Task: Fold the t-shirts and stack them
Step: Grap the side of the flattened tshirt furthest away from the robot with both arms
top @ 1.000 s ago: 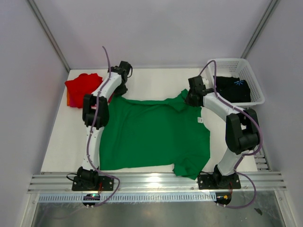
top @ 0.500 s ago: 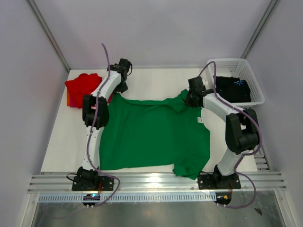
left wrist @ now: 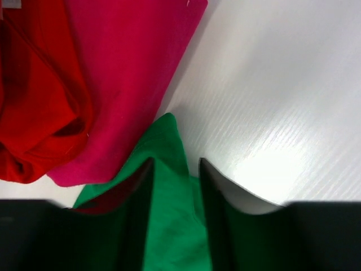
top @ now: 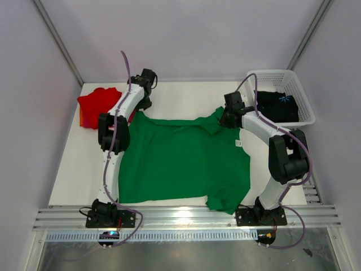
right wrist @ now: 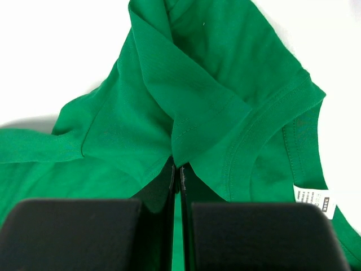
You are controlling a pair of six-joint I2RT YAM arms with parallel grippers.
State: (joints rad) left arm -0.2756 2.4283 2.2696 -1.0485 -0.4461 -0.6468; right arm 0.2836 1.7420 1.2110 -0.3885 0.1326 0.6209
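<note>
1. A red t-shirt (top: 97,104) lies bunched just to the left of the left gripper (left wrist: 175,169), overlapping a magenta-pink t-shirt (left wrist: 130,68).
2. The left gripper's jaws stand apart, with a hem corner of the green t-shirt (top: 180,161) lying between its fingers on the white table (top: 186,96).
3. The green t-shirt spreads flat from one gripper across to the other.
4. The right gripper (right wrist: 176,169) is pinched tight on a fold of green cloth by the collar, with a white label (right wrist: 313,199) just to its right.
5. Beyond that gripper's right side, a black t-shirt (top: 276,107) sits in a white basket (top: 302,96).
</note>
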